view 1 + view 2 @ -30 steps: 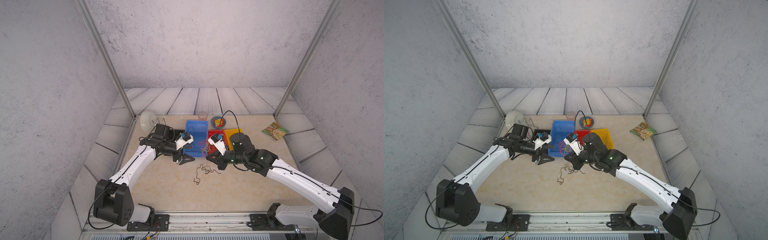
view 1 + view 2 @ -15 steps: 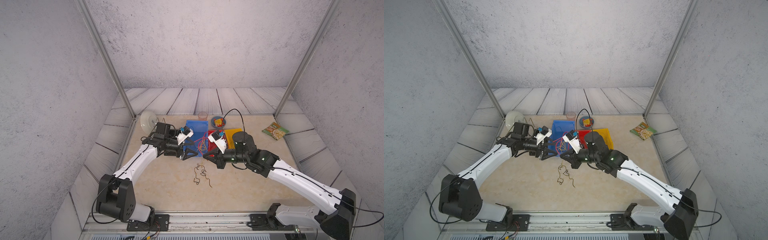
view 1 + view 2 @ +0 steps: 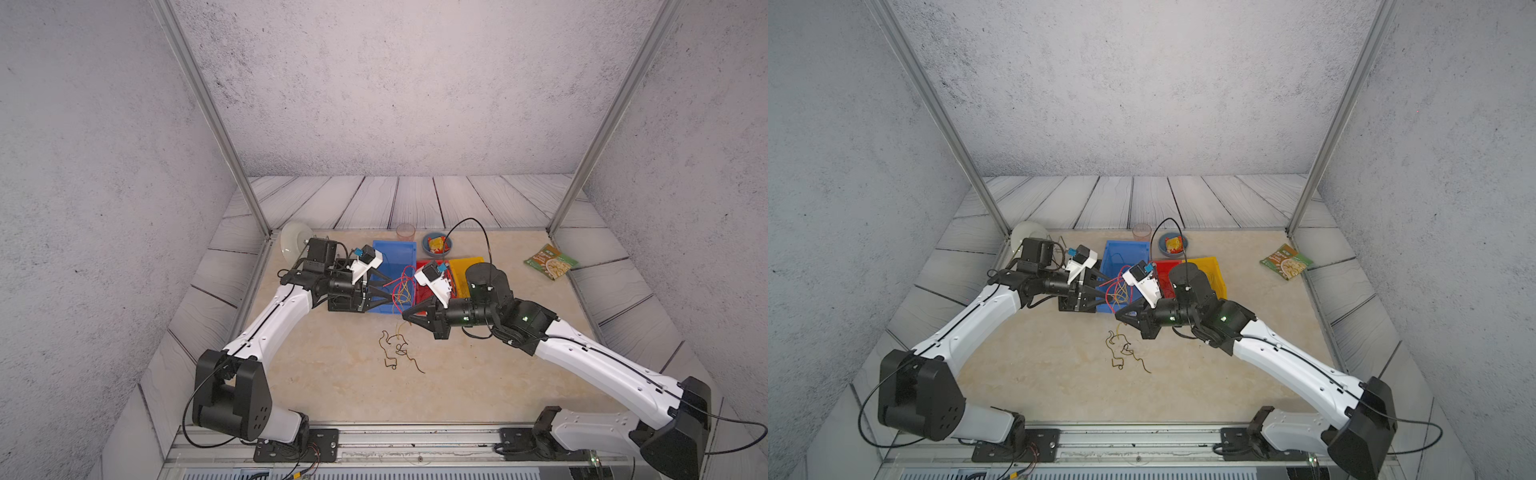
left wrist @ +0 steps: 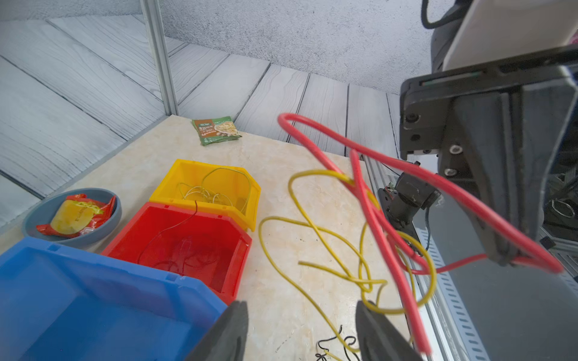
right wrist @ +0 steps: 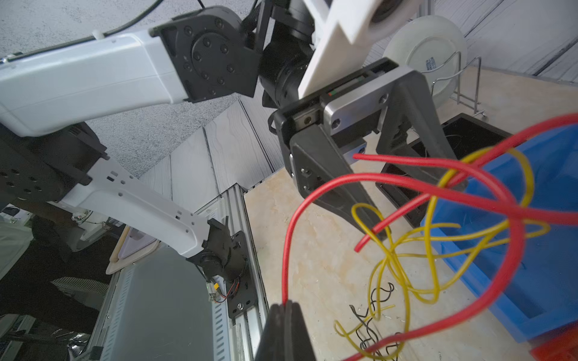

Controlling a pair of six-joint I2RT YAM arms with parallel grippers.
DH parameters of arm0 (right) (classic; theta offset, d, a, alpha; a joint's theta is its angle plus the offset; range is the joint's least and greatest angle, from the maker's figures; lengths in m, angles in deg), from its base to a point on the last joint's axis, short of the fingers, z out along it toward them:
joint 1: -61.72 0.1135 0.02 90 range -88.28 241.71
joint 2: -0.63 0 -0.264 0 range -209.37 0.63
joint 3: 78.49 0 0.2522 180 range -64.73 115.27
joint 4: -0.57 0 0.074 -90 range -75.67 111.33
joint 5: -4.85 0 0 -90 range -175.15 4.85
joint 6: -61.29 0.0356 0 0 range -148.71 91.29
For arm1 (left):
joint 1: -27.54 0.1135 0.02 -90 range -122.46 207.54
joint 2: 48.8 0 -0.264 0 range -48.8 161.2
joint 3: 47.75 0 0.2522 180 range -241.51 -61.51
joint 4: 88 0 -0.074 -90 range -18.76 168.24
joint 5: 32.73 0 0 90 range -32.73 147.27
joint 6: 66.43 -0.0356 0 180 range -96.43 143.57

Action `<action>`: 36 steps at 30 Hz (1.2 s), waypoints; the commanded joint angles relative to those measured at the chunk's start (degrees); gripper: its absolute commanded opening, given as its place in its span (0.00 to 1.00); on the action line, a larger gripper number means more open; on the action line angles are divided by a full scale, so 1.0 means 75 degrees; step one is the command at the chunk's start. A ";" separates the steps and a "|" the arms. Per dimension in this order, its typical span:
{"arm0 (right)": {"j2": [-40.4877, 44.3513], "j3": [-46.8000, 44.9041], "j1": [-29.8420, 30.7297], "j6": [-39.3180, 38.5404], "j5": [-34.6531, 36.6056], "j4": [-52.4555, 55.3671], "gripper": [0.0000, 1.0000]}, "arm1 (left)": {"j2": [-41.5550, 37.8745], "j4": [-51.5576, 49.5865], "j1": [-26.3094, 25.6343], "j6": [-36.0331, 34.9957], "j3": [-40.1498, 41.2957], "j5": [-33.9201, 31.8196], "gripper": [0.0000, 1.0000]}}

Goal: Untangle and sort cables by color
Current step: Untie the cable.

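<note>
I am taking the blue bin [image 3: 395, 246] on the worktop [image 3: 332, 386] as my marker. The left end effector [image 3: 388, 289] is hovering at its front wall, jaws spread, pinching nothing I can see. The right end effector [image 3: 409, 318] is sitting just before the bin, pressed together on the red cable [image 5: 284, 256]. The tangle [image 3: 403, 291] is hanging between them, its yellow cable [image 4: 312, 171] looping nearest the left tips.
</note>
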 commanded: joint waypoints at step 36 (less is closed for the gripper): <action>-0.0276 -0.0047 0.0027 0.0169 -0.0122 -0.0368 0.00 | -0.0081 -0.0690 0.0120 -0.0460 -0.0168 0.0425 0.94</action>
